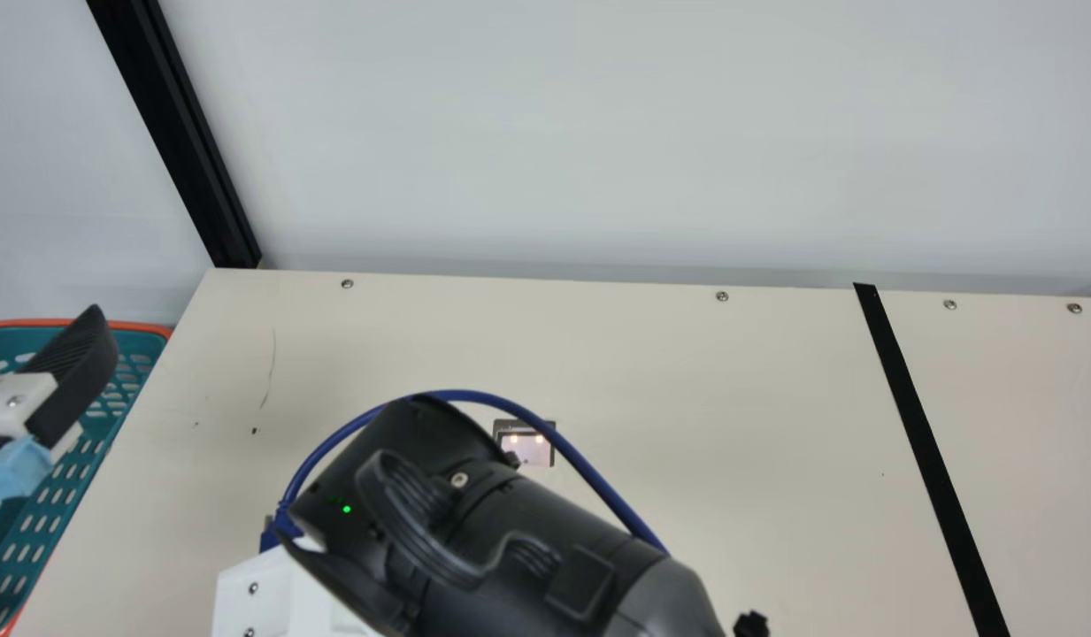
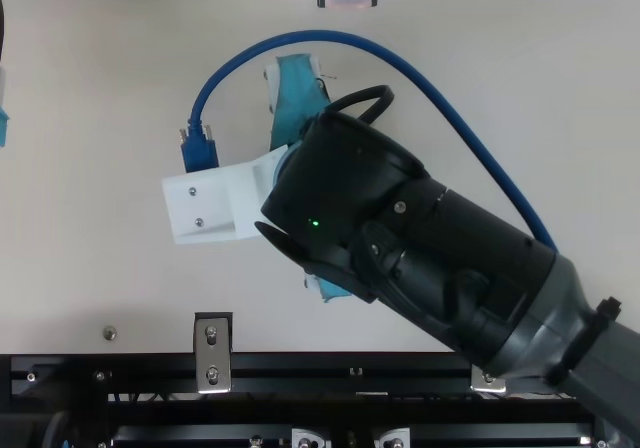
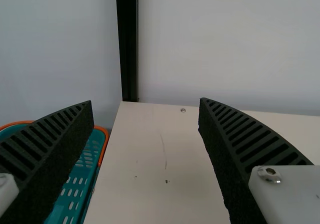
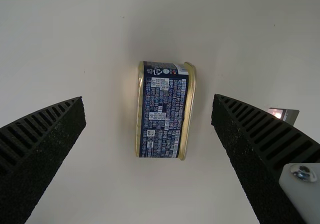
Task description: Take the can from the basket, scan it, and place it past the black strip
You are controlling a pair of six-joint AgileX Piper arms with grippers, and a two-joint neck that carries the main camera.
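Right gripper (image 2: 297,98), jaws wide apart; below it, between jaws but clear of both, oblong can (image 4: 162,114) lying on cream table (image 2: 100,268): navy label, dense pale print, gold rims down long edges; beyond, left gripper (image 1: 74,376), also wide, teal basket (image 1: 147,328)

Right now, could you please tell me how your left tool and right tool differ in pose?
The left tool points roughly level, toward the wall; the right tool points down at the table. The left tool is near the basket; the right tool hovers over the blue-and-gold can. Both are open.
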